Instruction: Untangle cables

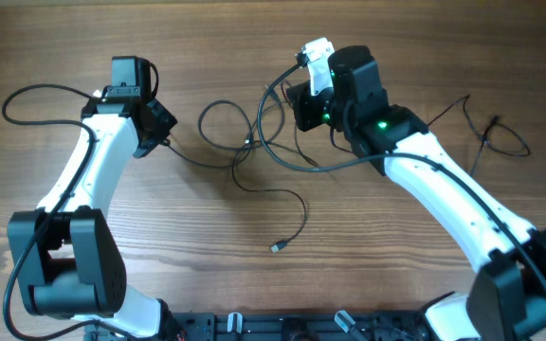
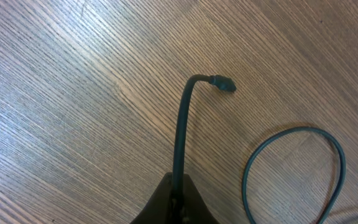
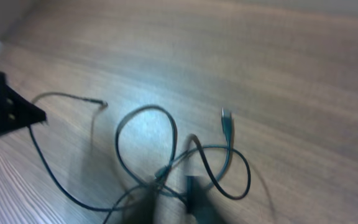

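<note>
Several thin black cables [image 1: 245, 142] lie tangled in loops at the table's middle. One strand trails toward the front and ends in a small plug [image 1: 278, 248]. My left gripper [image 1: 163, 133] sits left of the tangle. In the left wrist view it [image 2: 178, 202] is shut on one cable [image 2: 180, 130], whose end curves up to a plug [image 2: 224, 83]. My right gripper [image 1: 298, 106] hovers over the tangle's right side. In the blurred right wrist view its fingers [image 3: 173, 202] look apart, with looped cables [image 3: 166, 155] and a plug tip [image 3: 226, 116] beneath and between them.
Another thin black cord [image 1: 489, 133] lies apart at the far right. A thicker black wire [image 1: 36, 93] loops from the left arm at the far left. The left arm's dark body [image 3: 2, 106] shows at the left edge of the right wrist view.
</note>
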`<state>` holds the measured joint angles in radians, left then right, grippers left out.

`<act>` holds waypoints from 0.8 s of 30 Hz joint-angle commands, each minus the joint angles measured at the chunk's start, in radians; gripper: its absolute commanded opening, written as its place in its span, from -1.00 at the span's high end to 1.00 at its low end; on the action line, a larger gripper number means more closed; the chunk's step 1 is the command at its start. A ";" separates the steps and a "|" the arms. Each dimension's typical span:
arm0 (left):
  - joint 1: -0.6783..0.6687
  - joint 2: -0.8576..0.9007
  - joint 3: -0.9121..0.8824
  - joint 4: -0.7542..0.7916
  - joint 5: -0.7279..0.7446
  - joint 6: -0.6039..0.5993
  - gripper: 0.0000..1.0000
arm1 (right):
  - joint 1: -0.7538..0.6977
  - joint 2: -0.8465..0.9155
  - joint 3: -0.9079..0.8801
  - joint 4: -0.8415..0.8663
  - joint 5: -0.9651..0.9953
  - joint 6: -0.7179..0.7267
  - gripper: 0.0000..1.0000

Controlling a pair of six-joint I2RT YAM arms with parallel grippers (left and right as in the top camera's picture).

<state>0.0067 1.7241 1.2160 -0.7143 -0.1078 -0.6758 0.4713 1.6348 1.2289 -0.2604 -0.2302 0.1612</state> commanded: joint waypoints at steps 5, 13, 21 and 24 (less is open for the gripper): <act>-0.005 -0.007 -0.006 0.003 -0.017 -0.014 0.91 | 0.000 0.097 0.009 -0.109 -0.113 0.078 -0.95; -0.005 -0.007 -0.006 0.003 -0.017 -0.014 0.91 | 0.054 0.158 0.006 -0.282 -0.310 0.066 -0.93; -0.005 -0.007 -0.006 0.003 -0.017 -0.014 0.90 | 0.194 0.188 0.006 -0.222 -0.265 -0.080 -0.93; -0.005 -0.007 -0.006 0.003 -0.017 -0.014 0.90 | 0.235 0.188 0.006 -0.175 -0.062 -0.083 -0.95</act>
<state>0.0067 1.7241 1.2160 -0.7143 -0.1078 -0.6758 0.6704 1.8011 1.2293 -0.4637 -0.4728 0.1242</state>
